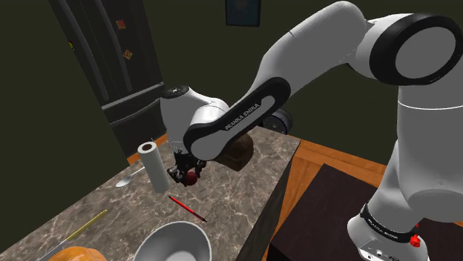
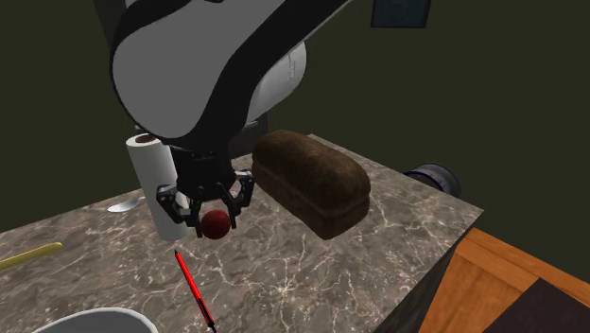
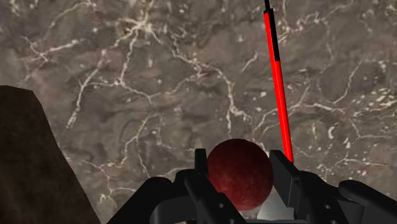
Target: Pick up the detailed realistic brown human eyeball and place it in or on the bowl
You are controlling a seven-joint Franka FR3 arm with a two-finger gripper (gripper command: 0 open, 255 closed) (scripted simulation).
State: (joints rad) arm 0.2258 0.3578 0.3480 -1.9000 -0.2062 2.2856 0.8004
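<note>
The eyeball (image 2: 216,223) is a dark red ball, held above the marble counter (image 2: 312,265) between the black fingers of my gripper (image 2: 216,214). In the shoulder view the gripper (image 1: 188,173) hangs over the counter with the red eyeball (image 1: 192,176) in it, just right of the paper roll. In the wrist view the eyeball (image 3: 240,173) sits clasped between both fingers. The bowl (image 1: 172,243) is pale grey and stands at the counter's near edge; its rim (image 2: 95,320) shows at the second exterior view's lower left.
A white paper towel roll (image 1: 153,166) stands beside the gripper. A red and black pen (image 1: 186,208) lies between gripper and bowl. A brown bread loaf (image 2: 314,180) lies behind. A spoon (image 1: 129,177), a yellow stick (image 1: 77,233) and an orange thing (image 1: 74,254) lie on the counter.
</note>
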